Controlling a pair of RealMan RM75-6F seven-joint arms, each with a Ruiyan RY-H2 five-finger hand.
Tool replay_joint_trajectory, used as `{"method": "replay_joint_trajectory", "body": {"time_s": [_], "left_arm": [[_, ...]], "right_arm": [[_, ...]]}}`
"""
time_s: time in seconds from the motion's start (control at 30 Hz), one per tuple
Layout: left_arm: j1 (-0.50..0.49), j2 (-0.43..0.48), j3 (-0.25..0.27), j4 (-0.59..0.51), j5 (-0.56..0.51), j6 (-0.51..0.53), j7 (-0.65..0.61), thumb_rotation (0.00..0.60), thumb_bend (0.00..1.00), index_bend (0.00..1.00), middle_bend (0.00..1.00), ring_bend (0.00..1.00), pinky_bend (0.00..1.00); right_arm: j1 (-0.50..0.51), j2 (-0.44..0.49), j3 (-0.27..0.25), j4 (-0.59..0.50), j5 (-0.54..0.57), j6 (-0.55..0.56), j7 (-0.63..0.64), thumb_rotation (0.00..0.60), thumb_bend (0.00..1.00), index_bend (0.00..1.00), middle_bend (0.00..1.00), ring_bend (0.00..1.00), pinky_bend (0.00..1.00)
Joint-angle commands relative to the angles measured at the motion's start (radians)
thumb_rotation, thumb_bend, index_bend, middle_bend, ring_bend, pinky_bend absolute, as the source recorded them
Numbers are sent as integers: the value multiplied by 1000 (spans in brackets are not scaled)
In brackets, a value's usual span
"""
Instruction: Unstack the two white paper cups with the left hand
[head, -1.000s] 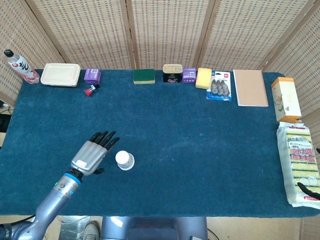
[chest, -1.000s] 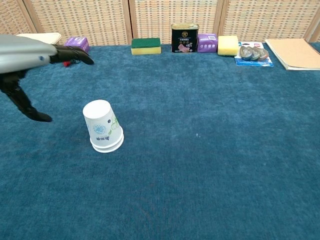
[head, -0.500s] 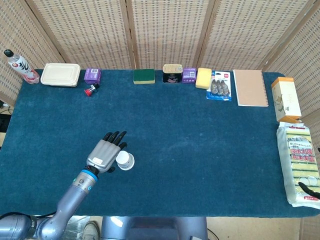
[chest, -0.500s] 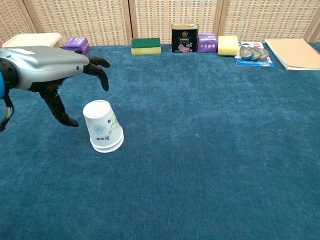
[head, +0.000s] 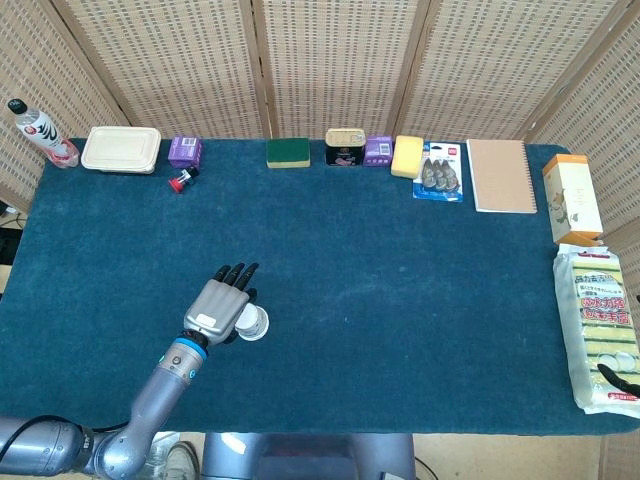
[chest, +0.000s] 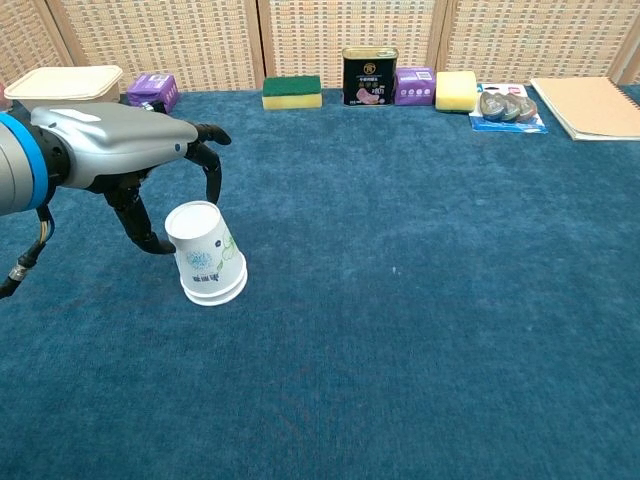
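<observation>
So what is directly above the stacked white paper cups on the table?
The left hand hovers over the paper cups, fingers spread around the top. Whether it touches them cannot be seen; in the head view the hand covers part of the stack.

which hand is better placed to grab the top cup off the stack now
The left. The left hand hovers open right over the upside-down paper cups, thumb on one side and fingers on the other, not yet touching as far as I can tell. Only the right hand's fingers show, at the right edge of the head view.
</observation>
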Motion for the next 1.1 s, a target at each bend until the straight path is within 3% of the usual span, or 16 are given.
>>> {"method": "replay_joint_trajectory", "body": {"time_s": [0.03,0.3,0.63,0.83,1.1], "left_arm": [[-5,-4,3,3,-3,7,-6,600,201,376,0,0,87],[-18,1,11,-3,-11,28,-20,600,215,386,0,0,87],[-16,87,5,-98,5,64,-57,600,216,386,0,0,88],[9,217,-11,-193,49,86,-122,600,216,386,0,0,87],[66,401,-14,-280,122,26,-290,600,216,386,0,0,87]], "right_arm": [[0,0,0,1,0,0,1,600,159,125,8,0,0],[0,0,0,0,-2,1,1,600,160,125,8,0,0],[-1,1,-1,-1,-4,2,3,600,159,125,8,0,0],[0,0,-3,-3,-6,2,-3,600,160,125,8,0,0],[1,-3,-5,-9,-10,1,-19,600,159,125,8,0,0]]}}
